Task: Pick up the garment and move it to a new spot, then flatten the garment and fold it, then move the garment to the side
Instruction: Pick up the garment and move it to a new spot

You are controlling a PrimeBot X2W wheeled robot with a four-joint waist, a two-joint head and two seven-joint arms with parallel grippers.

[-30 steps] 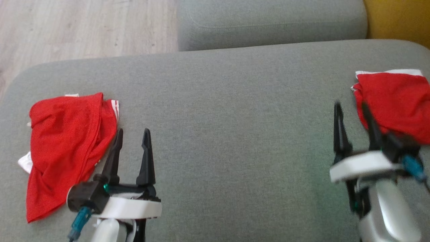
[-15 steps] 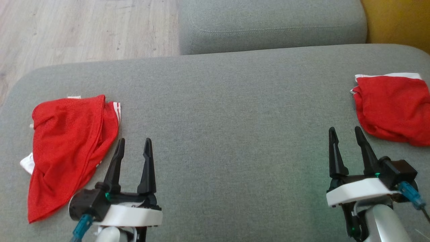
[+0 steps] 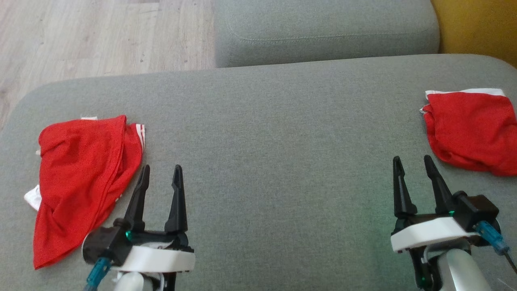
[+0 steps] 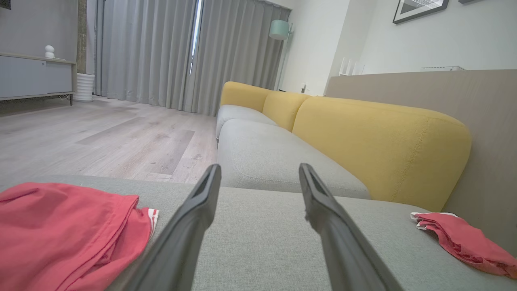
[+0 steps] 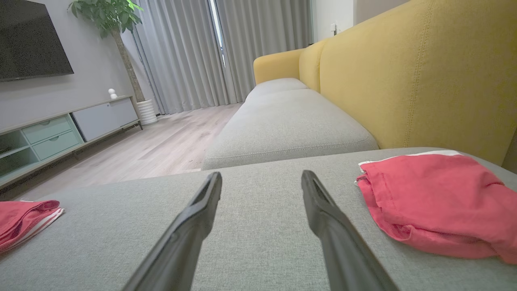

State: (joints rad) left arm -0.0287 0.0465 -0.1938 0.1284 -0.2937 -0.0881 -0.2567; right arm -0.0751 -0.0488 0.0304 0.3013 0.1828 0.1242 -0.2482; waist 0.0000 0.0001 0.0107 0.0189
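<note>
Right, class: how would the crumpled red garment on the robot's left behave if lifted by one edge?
Probably floppy: the left red garment lies in soft folds on the grey cushion, so it would likely drape. It looks thin, so probably light; unlikely to roll.

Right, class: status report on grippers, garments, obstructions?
Left gripper, right gripper: jaws open, empty. On cushion: crumpled red garment left, folded red garment far right. No obstructions seen.
</note>
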